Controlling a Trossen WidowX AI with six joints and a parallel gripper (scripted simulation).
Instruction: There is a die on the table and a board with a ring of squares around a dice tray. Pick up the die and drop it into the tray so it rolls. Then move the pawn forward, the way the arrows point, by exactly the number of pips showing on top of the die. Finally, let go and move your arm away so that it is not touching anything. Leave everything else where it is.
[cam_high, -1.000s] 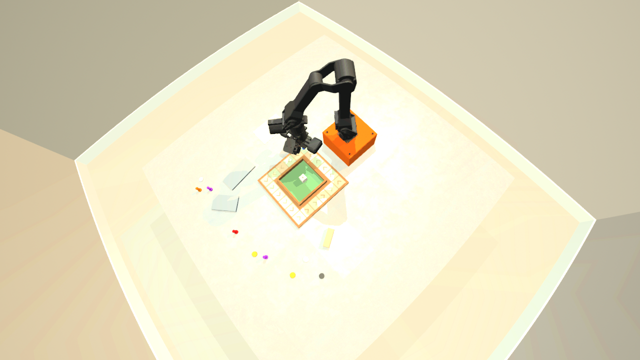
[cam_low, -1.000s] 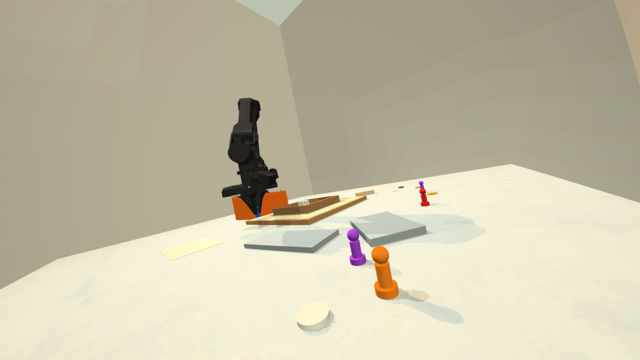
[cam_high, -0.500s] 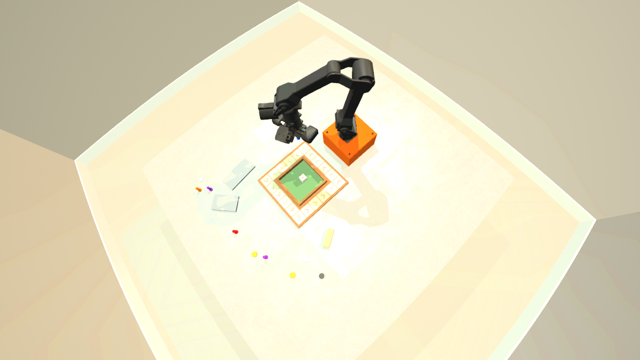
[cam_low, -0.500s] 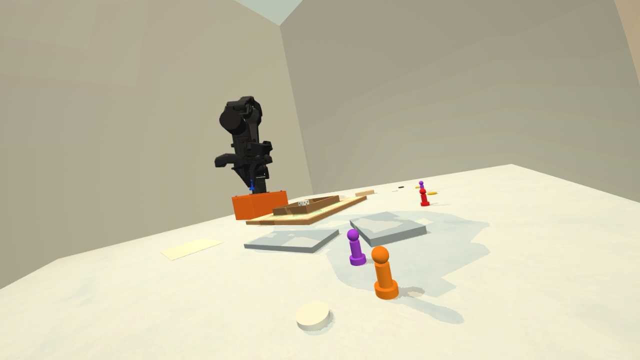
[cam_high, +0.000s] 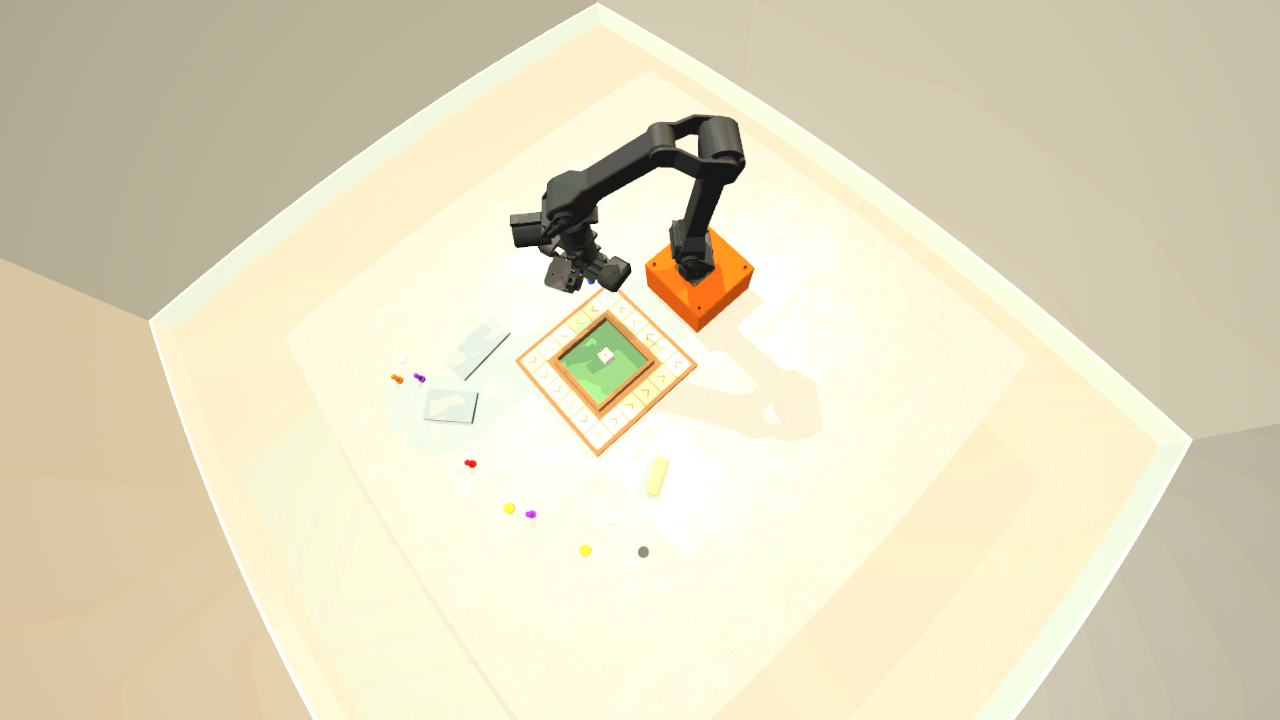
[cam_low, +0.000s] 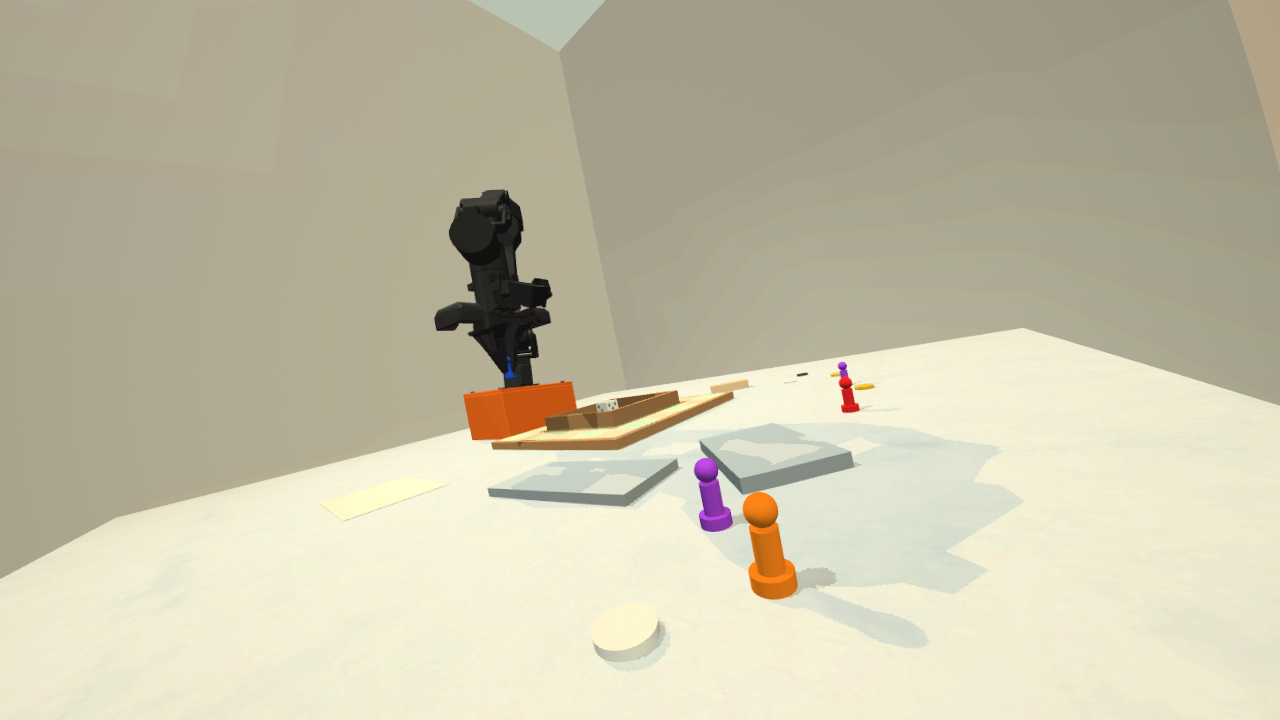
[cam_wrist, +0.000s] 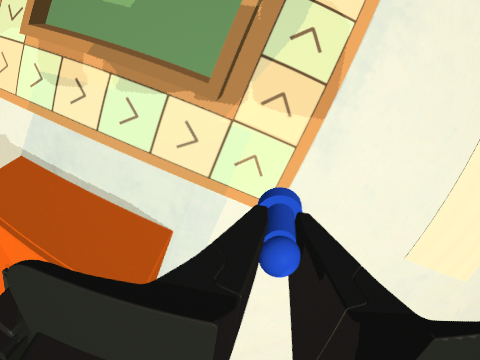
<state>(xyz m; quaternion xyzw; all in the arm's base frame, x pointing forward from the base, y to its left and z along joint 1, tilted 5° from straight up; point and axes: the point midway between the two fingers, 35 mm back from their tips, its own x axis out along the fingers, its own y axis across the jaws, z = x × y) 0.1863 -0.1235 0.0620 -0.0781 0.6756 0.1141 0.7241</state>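
My gripper (cam_high: 590, 279) (cam_low: 508, 363) (cam_wrist: 279, 220) is shut on the blue pawn (cam_low: 510, 369) (cam_wrist: 279, 257). The pawn is held upright in the air, above the board's corner near the orange base. The board (cam_high: 597, 451) (cam_low: 554, 445) (cam_wrist: 320, 112) has a ring of cream and green squares with arrows. In its middle is the green-floored dice tray (cam_high: 590, 383) (cam_low: 577, 420) (cam_wrist: 150, 40). The white die (cam_high: 605, 357) (cam_low: 606, 406) lies in the tray; its top seems to show one pip in the top view. The die is out of the wrist view.
The orange base (cam_high: 698, 291) (cam_low: 492, 416) (cam_wrist: 90, 210) stands beside the board. Two grey slabs (cam_high: 450, 405) (cam_low: 581, 480) lie across from it. Orange (cam_low: 772, 555), purple (cam_low: 711, 501) and red (cam_high: 470, 463) (cam_low: 848, 396) pawns, a pale block (cam_high: 657, 476) and several discs are farther out.
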